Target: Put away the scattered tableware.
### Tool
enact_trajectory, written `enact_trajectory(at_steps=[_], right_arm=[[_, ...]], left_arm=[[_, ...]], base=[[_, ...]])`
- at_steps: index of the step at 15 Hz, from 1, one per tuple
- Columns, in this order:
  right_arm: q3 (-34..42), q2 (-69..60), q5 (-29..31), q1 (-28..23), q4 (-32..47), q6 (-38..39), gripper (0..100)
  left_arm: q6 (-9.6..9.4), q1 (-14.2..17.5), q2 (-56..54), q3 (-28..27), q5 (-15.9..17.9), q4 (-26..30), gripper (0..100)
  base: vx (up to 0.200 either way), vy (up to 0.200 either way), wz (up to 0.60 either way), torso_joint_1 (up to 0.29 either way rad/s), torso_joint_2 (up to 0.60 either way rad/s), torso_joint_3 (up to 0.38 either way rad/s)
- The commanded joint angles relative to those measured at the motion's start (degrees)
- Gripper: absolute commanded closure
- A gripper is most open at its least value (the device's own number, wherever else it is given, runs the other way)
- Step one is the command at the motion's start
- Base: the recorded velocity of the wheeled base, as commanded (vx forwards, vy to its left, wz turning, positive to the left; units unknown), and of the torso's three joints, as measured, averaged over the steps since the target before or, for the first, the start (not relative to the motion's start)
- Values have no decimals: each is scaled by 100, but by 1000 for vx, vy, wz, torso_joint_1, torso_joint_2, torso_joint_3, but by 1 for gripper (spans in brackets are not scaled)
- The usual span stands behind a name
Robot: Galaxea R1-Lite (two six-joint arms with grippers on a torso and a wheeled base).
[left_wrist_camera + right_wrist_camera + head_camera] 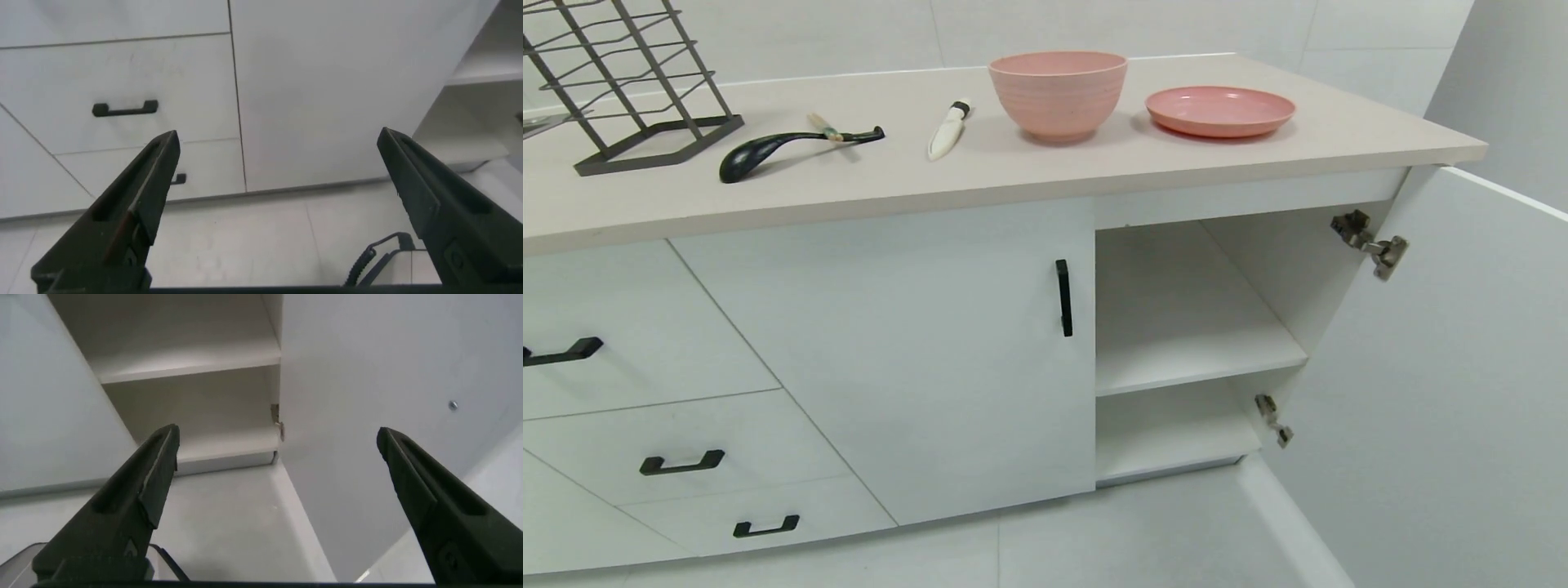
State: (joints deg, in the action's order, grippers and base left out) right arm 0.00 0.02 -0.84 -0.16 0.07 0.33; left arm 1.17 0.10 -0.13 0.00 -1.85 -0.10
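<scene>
I had the left gripper (pixel 278 143) low in front of the drawers (pixel 122 73), jaws spread wide apart. The right gripper (pixel 276 434) was spread just as wide, facing the open cupboard's shelf (pixel 192 363) and the swung-out door (pixel 392 384).

All the tableware sat on the counter (pixel 1013 175). The pink bowl (pixel 1058 94) stood upright toward the back, with the pink plate (pixel 1219 110) just beside it on the right, not touching. The white knife (pixel 949 131) lay near the bowl's left. The black spoon (pixel 784 149) lay further left, its handle crossing a thin wooden piece (pixel 823 126), possibly chopsticks, too small for me to tell. The wire rack (pixel 629 82) stood at the far left. The open cupboard was below the plate, next to a closed door with a black handle (pixel 1063 298).
</scene>
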Motion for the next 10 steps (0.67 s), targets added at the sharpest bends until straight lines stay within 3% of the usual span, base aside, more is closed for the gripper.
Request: enact_trajectory(at_steps=[1,4,7,10], right_arm=[[0,-2,-4,-2,1,2,0],[0,-2,-4,-2,1,2,0],[0,-2,-4,-2,1,2,0],[0,-2,-4,-2,1,2,0]], left_arm=[[6,-1,13,0,1,1,0],[15,8,13,0,-8,1,0],[15,-1,13,0,1,1,0],[24,-1,13,0,1,1,0]], base=[[0,0,0,0,0,0],[0,0,0,0,0,0],[0,200,0,4,-1,2],[0,0,0,0,0,0]])
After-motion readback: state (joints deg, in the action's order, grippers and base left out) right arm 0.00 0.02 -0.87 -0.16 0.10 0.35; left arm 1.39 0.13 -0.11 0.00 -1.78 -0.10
